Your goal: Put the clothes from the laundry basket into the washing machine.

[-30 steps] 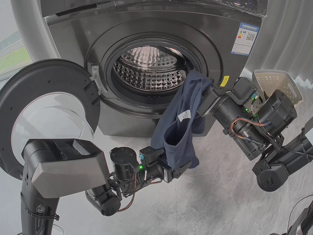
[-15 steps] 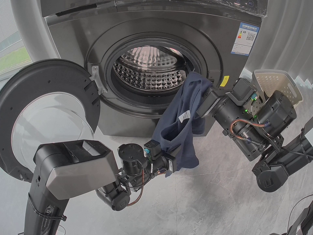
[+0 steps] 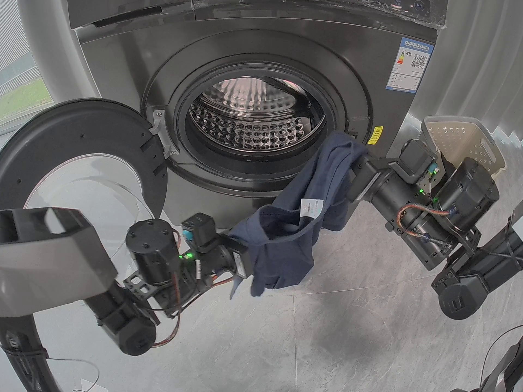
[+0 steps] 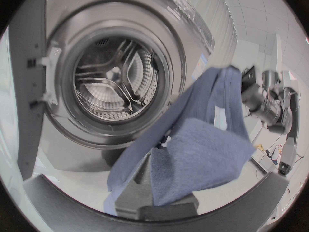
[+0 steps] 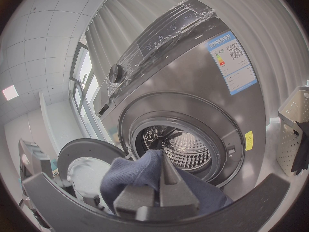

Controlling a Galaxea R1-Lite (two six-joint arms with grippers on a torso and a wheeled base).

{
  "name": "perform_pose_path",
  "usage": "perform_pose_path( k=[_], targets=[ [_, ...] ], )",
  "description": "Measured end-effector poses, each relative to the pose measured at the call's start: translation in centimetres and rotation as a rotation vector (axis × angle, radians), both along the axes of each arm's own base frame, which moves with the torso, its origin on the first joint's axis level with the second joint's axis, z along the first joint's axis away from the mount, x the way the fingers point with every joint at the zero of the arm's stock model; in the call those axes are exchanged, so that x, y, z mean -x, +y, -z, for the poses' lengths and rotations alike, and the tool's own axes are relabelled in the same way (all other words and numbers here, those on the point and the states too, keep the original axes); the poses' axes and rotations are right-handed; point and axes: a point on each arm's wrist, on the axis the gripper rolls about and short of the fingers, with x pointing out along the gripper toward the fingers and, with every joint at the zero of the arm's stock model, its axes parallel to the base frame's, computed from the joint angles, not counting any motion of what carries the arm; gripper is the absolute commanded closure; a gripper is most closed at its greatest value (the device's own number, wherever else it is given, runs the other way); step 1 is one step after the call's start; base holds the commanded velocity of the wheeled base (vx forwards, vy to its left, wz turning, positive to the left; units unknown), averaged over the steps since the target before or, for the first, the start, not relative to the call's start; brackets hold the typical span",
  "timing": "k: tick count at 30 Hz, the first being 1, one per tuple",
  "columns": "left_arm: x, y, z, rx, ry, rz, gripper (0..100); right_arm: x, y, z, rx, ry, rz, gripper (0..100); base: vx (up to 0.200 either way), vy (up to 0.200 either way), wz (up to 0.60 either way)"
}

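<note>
**A:** What is on the left?

**B:** The washing machine (image 3: 261, 44) stands at the far side. Its round door (image 3: 81, 153) is swung wide open to the left of the drum opening (image 3: 253, 118).

**A:** And the left gripper?

**B:** The left gripper (image 3: 245, 256) is low over the floor (image 3: 354, 328), nearer than the machine and below the opening. It is clamped on the lower left edge of a navy garment (image 3: 289, 246).

**A:** Where does the garment run from there?

**B:** Up and to the right, sagging in the middle, with a white tag (image 3: 310, 208) showing. It hangs wholly outside the drum, in front of the opening's lower right rim. I cannot tell whether it touches that rim.

**A:** And its upper end?

**B:** It is pinched in the right gripper (image 3: 357, 164), which is closed on the cloth just right of the opening.

**A:** What is farther right?

**B:** The pale laundry basket (image 3: 463, 123) sits on the floor beside the machine's right corner. A dark cloth (image 5: 302, 149) hangs over its edge.
</note>
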Motion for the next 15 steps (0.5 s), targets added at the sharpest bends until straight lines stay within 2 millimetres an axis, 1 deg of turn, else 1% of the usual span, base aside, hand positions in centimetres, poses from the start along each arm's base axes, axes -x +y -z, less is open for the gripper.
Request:
perform_pose_path(
  k=[3, 6, 9, 12, 15],
  targets=[
    [1.6, 2.2, -2.1, 0.018, -0.023, -0.027, 100, 0.5, -0.6, 0.6, 0.027, 0.019, -0.014, 100, 0.000, 0.000, 0.00],
    [2.6, 4.1, -4.1, 0.045, -0.063, -0.061, 100, 1.4, -1.4, 1.3, 0.059, 0.043, -0.039, 100, 0.000, 0.000, 0.00],
    [3.2, 5.6, -6.0, 0.075, -0.113, -0.089, 100, 2.2, -2.1, 1.7, 0.081, 0.059, -0.057, 100, 0.000, 0.000, 0.00],
    [3.4, 6.8, -7.8, 0.108, -0.173, -0.108, 100, 2.5, -2.4, 1.6, 0.085, 0.057, -0.060, 100, 0.000, 0.000, 0.00],
    [3.7, 7.4, -9.0, 0.130, -0.211, -0.124, 100, 2.5, -2.7, 1.1, 0.074, 0.041, -0.049, 100, 0.000, 0.000, 0.00]
  ],
)
